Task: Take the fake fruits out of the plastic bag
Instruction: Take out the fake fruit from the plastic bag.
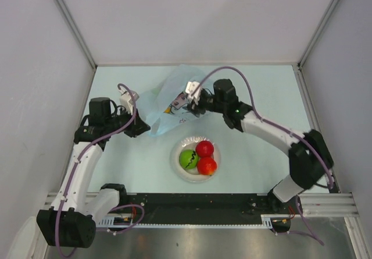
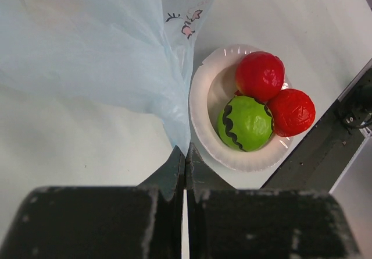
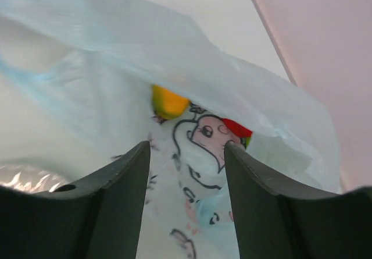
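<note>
- Top external view: the plastic bag [image 1: 174,96] lies crumpled at the centre of the frame, just above a paper plate [image 1: 192,178]. The plate holds a green striped fruit [image 1: 188,159] and two red fruits [image 1: 204,148], so part of the emptying looks done. The left gripper [image 1: 145,128] meets the bag's lower-left edge. The right gripper [image 1: 190,100] comes in over the bag's right side. The two arms flank the bag, probably so that one anchors it while the other reaches in.
- Left wrist view: the fingers are pressed together on a pinched corner of the pale blue film at lower centre. The film stretches taut toward the upper left, which suggests a hold meant to stop the bag sliding. The plate of fruit sits at centre right, beside the bag but not under it.
- Right wrist view: the jaws stand apart with the printed film between them, and nothing is gripped. A yellow-orange fruit [image 3: 168,102] shows through the film at centre, with a red-and-green shape to its right. The spread jaws face these, apparently lined up to reach for the next fruit.
</note>
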